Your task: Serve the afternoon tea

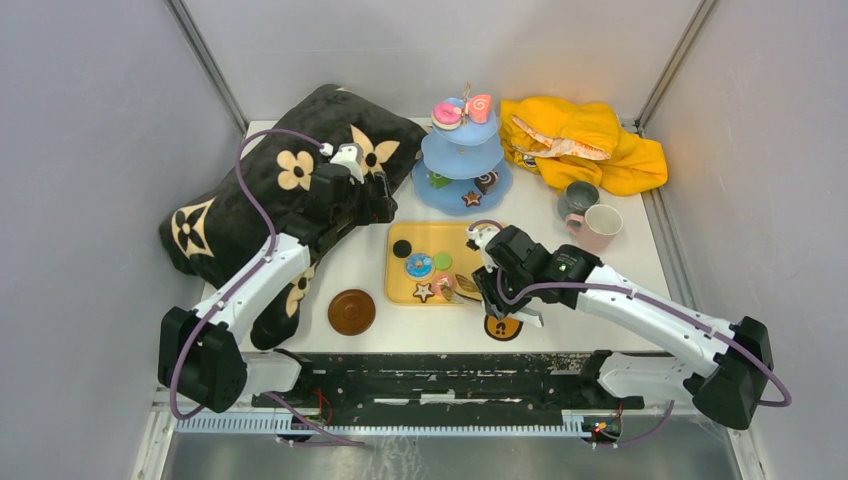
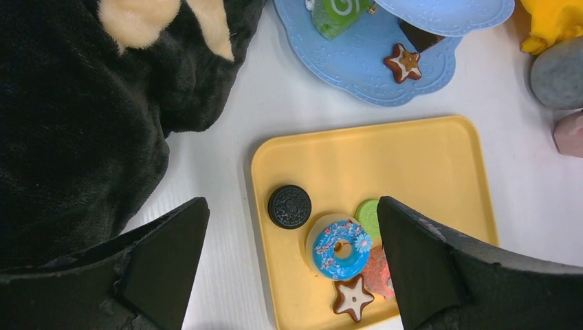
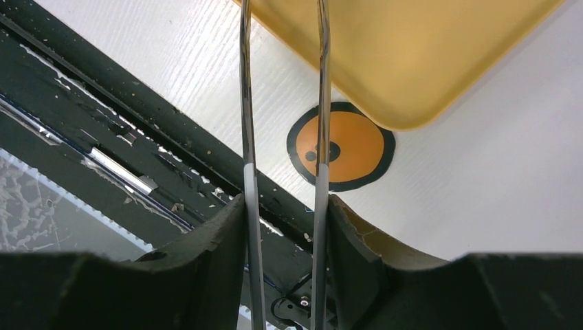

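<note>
The light-blue three-tier stand (image 1: 462,160) stands at the back with a pink doughnut and a pink swirl roll (image 1: 447,114) on its top tier. A star biscuit (image 2: 403,62) and a chocolate (image 2: 416,38) lie on its bottom tier. On the yellow tray (image 1: 455,240) lie a black biscuit (image 2: 289,205), a blue doughnut (image 2: 342,249), a star biscuit (image 2: 353,297) and others. My left gripper (image 2: 292,230) is open and empty above the tray's left edge. My right gripper (image 3: 285,210) holds the metal tongs (image 3: 246,137) at the tray's near right corner (image 1: 484,288); the tong tips are hidden.
A grey mug (image 1: 578,197) and a pink cup (image 1: 600,226) stand at the right. A brown coaster (image 1: 352,311) lies left of the tray, and an orange dark-rimmed disc (image 1: 503,327) lies near its right corner. A black flowered cushion (image 1: 250,200) fills the left. A yellow cloth (image 1: 590,145) lies at the back right.
</note>
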`<action>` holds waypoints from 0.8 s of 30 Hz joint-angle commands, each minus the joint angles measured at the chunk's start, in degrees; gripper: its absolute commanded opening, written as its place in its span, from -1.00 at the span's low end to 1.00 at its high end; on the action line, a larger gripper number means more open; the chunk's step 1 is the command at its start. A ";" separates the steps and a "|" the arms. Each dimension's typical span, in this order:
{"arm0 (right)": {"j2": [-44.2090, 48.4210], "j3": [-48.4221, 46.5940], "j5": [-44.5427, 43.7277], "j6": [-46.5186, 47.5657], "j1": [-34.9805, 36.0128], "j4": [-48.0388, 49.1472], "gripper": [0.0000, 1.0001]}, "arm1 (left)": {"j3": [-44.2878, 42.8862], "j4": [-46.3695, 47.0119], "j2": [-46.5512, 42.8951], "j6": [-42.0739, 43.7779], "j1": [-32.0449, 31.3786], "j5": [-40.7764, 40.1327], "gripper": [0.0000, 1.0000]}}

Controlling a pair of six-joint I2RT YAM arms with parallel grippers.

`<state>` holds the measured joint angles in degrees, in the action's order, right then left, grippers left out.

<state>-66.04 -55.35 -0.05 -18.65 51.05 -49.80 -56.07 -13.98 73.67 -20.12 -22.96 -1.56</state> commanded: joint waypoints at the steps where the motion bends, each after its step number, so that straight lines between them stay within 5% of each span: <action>1: -0.32 -2.23 0.05 0.80 0.80 3.46 -0.02 | -0.09 2.73 -1.60 -0.18 0.08 -0.56 0.99; 15: -4.56 -2.52 -2.59 2.10 1.07 6.58 0.04 | 0.28 2.78 -1.55 -0.36 0.05 -0.59 0.99; 24: -2.78 -3.32 -4.27 1.12 1.05 3.49 -0.41 | 0.34 2.90 -1.16 -0.51 0.03 -0.81 0.99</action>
<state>-71.02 -55.44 -2.15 -17.17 51.77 -46.00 -55.86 -13.56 73.67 -20.12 -22.96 -1.56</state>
